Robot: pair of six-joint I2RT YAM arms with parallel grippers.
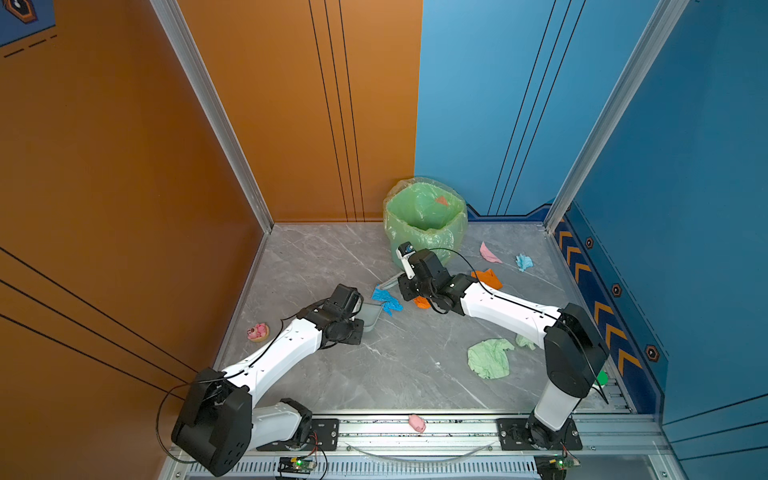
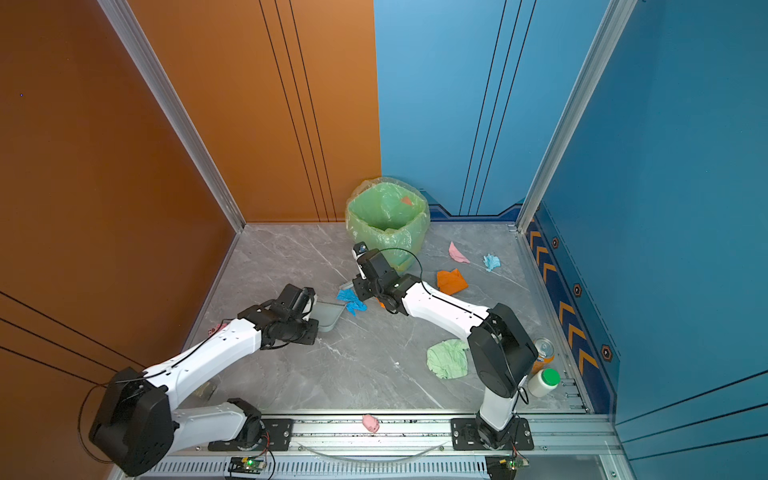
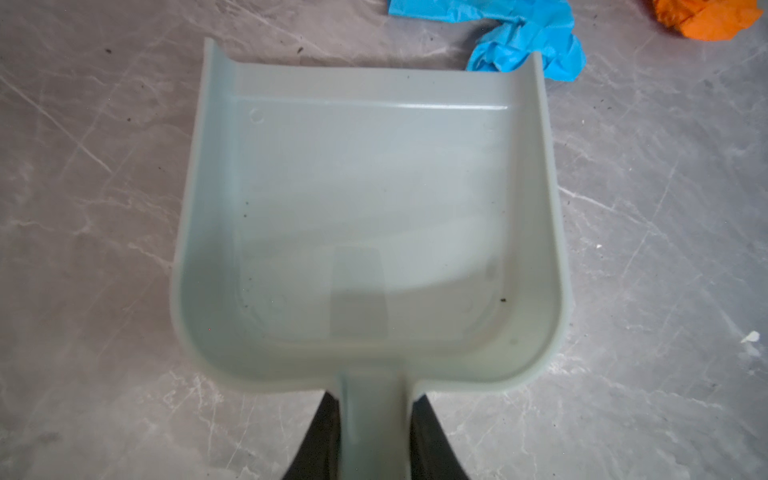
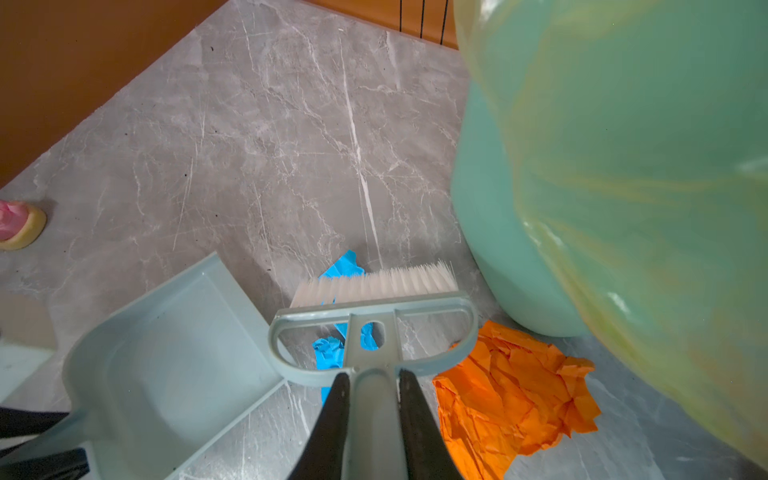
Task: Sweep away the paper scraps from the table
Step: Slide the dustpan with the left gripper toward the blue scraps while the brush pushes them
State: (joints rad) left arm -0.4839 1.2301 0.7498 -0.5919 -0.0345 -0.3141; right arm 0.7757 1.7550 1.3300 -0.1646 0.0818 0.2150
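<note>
At the middle of the table [image 1: 415, 374], the right gripper [image 4: 370, 382] (clamped on the brush [image 4: 374, 299], as the left gripper [image 3: 374, 405] was on the dustpan [image 3: 365, 216]) needed to drag the blue scrap [image 1: 386, 300] near-leftward, bristles low.

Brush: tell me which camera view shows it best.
The right wrist view: the brush sits mid-picture, with white bristles and grey head clear and its handle pinched in the right claw. In both top views the right arm hides all but a grey sliver. The left wrist view misses it.
</note>
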